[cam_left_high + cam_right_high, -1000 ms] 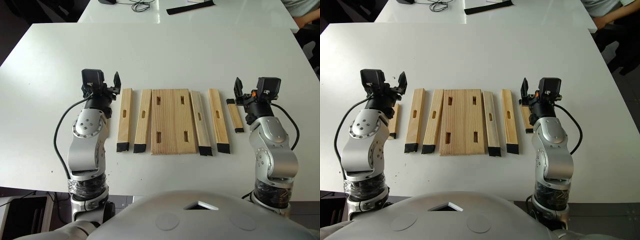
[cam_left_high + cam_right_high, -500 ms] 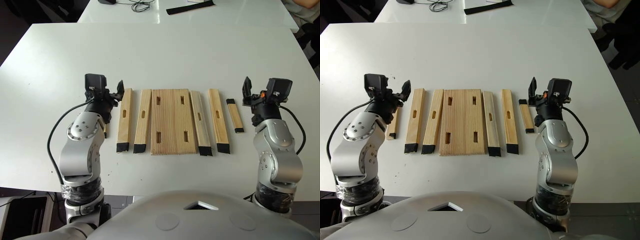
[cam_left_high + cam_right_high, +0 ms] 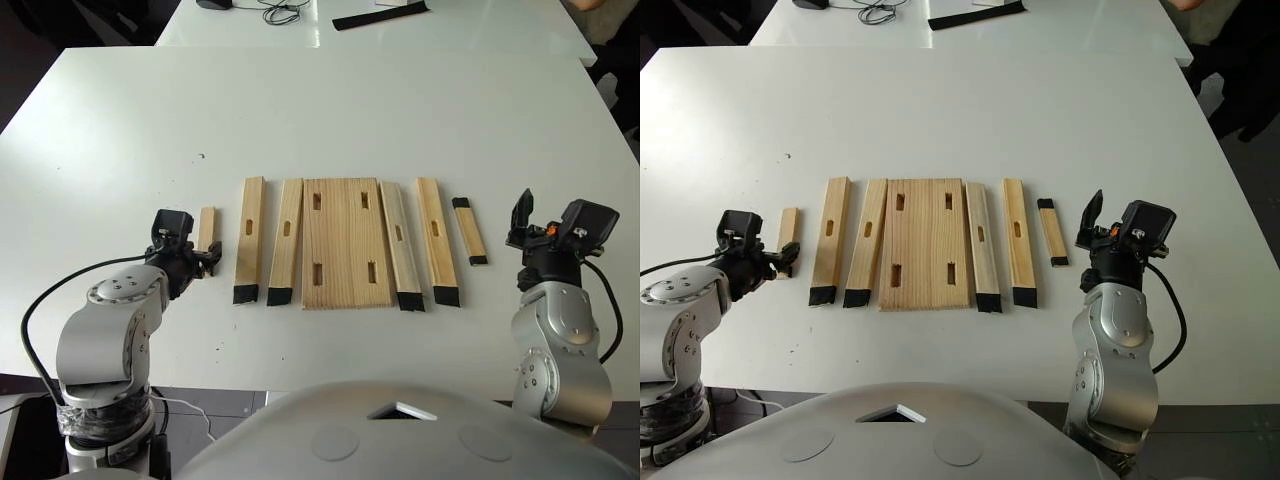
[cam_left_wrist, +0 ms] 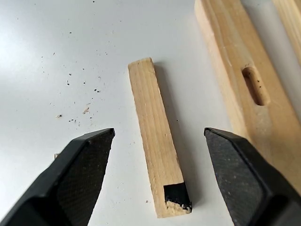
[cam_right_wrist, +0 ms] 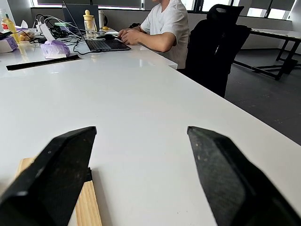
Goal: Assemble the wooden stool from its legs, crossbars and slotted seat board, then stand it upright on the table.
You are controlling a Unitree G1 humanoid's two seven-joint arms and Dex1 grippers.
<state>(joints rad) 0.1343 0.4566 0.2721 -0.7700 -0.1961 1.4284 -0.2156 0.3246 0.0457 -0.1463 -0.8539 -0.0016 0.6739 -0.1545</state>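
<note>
The slotted seat board (image 3: 346, 243) lies flat mid-table. Two slotted legs (image 3: 249, 238) (image 3: 285, 240) rest to its left and two more (image 3: 400, 244) (image 3: 437, 240) to its right. A short crossbar (image 3: 206, 229) lies at the far left and another (image 3: 469, 230) at the far right. My left gripper (image 3: 205, 262) is open just behind the near, black-tipped end of the left crossbar (image 4: 157, 160), its fingers (image 4: 89, 165) on either side of it. My right gripper (image 3: 530, 222) is open, off to the right of the right crossbar (image 5: 87, 207) and touching nothing.
The white table (image 3: 330, 110) has free room beyond the parts. A second table behind carries a black strip (image 3: 380, 15) and cables (image 3: 280, 10). Wood crumbs (image 4: 77, 110) dot the surface near the left crossbar. A black office chair (image 5: 221, 42) stands past the table's right side.
Both arms have drawn back toward the near edge. The left gripper dropped from the far end of the left crossbar to its near end. The right gripper moved right, clear of its crossbar.
</note>
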